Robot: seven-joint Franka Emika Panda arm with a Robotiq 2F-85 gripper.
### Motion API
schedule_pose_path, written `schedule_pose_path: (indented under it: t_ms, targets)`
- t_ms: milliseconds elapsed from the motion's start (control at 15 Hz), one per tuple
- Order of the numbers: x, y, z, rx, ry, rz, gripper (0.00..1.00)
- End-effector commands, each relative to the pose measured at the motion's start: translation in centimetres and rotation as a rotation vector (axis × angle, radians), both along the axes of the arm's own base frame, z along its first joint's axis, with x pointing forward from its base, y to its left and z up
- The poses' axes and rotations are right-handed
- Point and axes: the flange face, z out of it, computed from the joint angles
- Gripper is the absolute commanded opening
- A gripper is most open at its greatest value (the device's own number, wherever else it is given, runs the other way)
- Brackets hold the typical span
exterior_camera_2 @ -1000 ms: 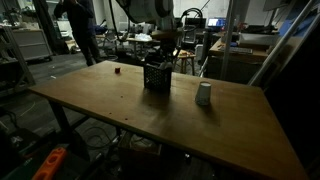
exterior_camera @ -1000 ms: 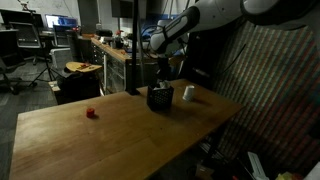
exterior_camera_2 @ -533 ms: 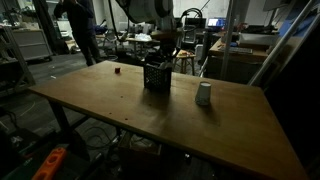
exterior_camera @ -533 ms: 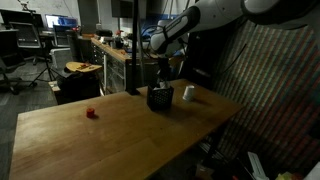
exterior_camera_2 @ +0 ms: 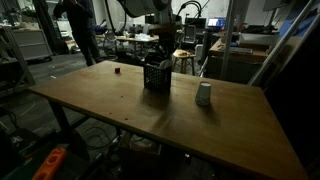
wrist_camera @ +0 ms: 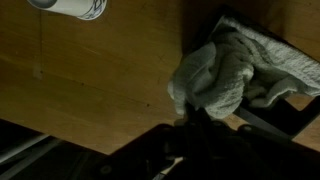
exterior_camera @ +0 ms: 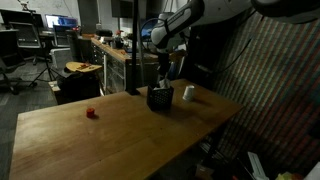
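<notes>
While jaws stood clamped on crumpled white cloth, grip judged made; cloth lay partly in black box on wooden counter, not yet clear.

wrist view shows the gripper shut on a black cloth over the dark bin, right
No: the cloth is white, not black, as the wrist view shows. The gripper is shut on it over the dark bin, seen in an exterior view.

One bin, cup, cloth, red block
</notes>
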Motion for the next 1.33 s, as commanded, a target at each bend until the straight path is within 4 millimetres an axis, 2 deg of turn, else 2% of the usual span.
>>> schedule_pose_path:
  t_ms: [0,533,1267]
  targets:
    - [-1.2,1.0,1.9,0.001,-0.021,0.007,0.06]
    - [-3.0,2.1,1.9,0.017,0.011,-0.011,0.07]
    - [-6.4,5.6,-1.9,0.051,0.117,-0.032,0.06]
